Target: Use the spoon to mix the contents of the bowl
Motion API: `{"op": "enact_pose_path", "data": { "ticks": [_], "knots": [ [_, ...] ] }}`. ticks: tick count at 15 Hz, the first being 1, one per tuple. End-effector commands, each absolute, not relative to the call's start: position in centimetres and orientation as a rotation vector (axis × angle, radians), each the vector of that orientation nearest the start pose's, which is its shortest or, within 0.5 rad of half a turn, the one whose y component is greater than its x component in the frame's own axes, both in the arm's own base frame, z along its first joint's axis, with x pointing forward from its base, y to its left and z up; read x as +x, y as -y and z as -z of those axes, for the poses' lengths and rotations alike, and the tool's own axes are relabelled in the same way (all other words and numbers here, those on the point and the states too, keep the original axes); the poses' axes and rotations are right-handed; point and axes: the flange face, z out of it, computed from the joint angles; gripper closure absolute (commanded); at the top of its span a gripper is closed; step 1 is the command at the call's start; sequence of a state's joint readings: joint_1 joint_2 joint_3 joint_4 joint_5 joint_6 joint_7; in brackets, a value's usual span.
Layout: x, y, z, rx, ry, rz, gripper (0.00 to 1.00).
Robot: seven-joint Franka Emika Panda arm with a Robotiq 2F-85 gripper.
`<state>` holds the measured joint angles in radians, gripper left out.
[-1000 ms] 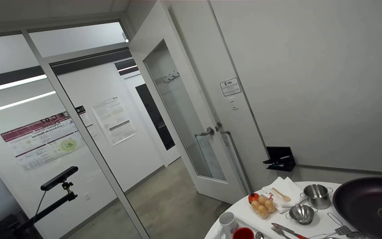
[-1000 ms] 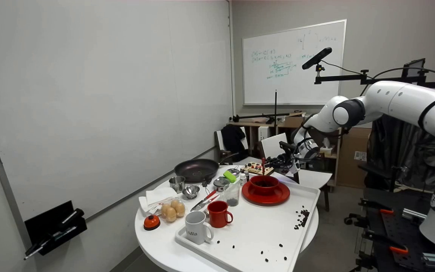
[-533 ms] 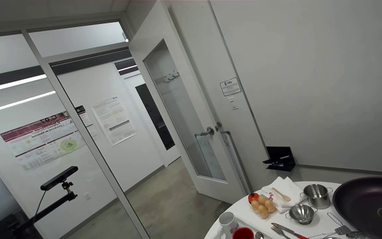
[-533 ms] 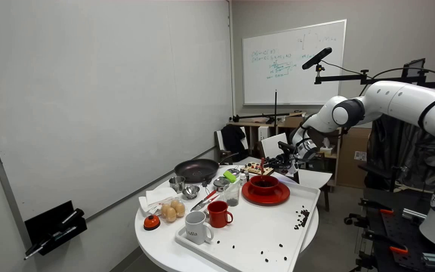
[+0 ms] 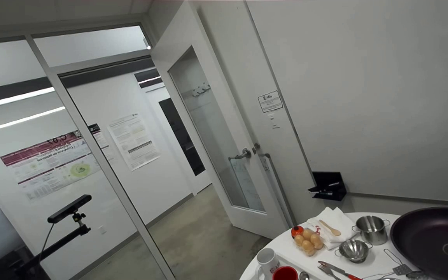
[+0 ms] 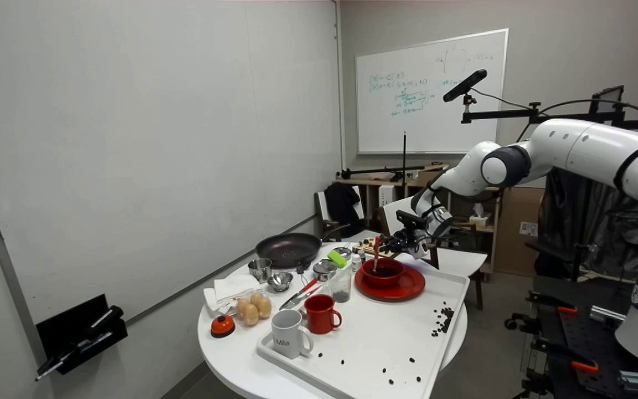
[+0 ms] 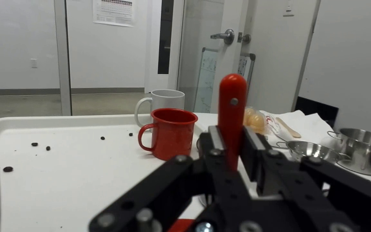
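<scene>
The spoon has a red handle (image 6: 376, 244) and stands nearly upright, its pale lower part reaching into the red bowl (image 6: 390, 282). The bowl holds dark contents (image 6: 386, 271) and sits on a red plate (image 6: 416, 288) on the white tray. My gripper (image 6: 384, 246) is shut on the spoon handle, above the bowl's rim. In the wrist view the handle (image 7: 232, 103) rises between the two finger pads of the gripper (image 7: 233, 141). The spoon's tip is hidden inside the bowl. A red patch (image 7: 180, 225) at the bottom edge is too covered to tell plate from bowl.
The white tray (image 6: 374, 338) also holds a red mug (image 6: 320, 316), a grey mug (image 6: 286, 335) and scattered dark beans (image 6: 446, 318). A clear container (image 6: 341, 288), green-handled item (image 6: 336, 259), small bottles (image 6: 356, 261), pan (image 6: 288, 249) and metal pots (image 6: 280, 281) stand close by.
My gripper and the spoon have moved left in the exterior view, towards the bowl's left rim. The bowl has shifted slightly left on the plate.
</scene>
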<state>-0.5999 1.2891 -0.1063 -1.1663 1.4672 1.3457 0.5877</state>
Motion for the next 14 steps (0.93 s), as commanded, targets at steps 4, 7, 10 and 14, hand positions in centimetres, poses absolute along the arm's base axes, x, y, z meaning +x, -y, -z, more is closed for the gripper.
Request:
{"op": "enact_pose_path", "data": {
  "ticks": [4,7,10,14],
  "knots": [
    [58.3,32.0,-3.2,-0.948,-1.312,-0.859,0.93],
    [57.4,33.8,-2.9,-0.919,-1.340,-0.835,0.93],
    [56.7,35.5,-3.0,-0.893,-1.356,-0.807,0.93],
    [56.6,36.2,-3.4,-0.890,-1.356,-0.791,0.93]
  ]
}}
